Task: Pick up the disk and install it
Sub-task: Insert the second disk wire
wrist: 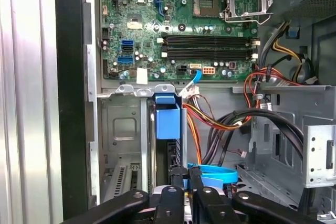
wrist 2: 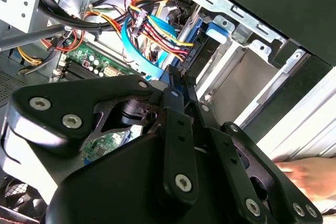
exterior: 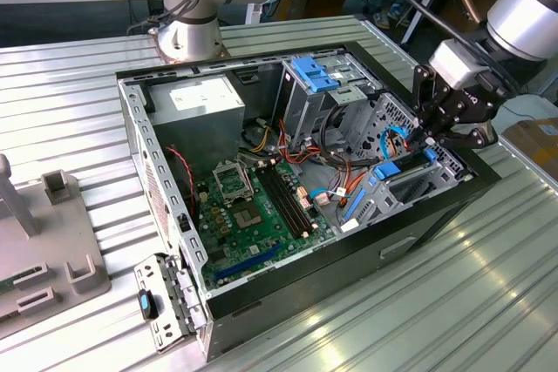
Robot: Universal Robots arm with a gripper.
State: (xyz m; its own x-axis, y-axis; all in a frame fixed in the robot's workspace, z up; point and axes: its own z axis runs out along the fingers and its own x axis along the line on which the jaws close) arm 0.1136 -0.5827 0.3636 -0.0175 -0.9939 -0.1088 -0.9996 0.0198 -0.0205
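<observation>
disk [wrist: 168, 129] sits edge-up in the drive cage [wrist: 122, 129] slot at the front of the open PC case [exterior: 453, 206], blue rail showing. tool [exterior: 436, 132] fingers closed narrow on its top edge; motherboard [wrist: 178, 19] beyond, case on the ribbed tabletop [exterior: 70, 84]

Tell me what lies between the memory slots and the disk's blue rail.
In the first wrist view: board connectors, a short blue cable and the drive bay's metal rim, between the memory slots and the disk.
</observation>
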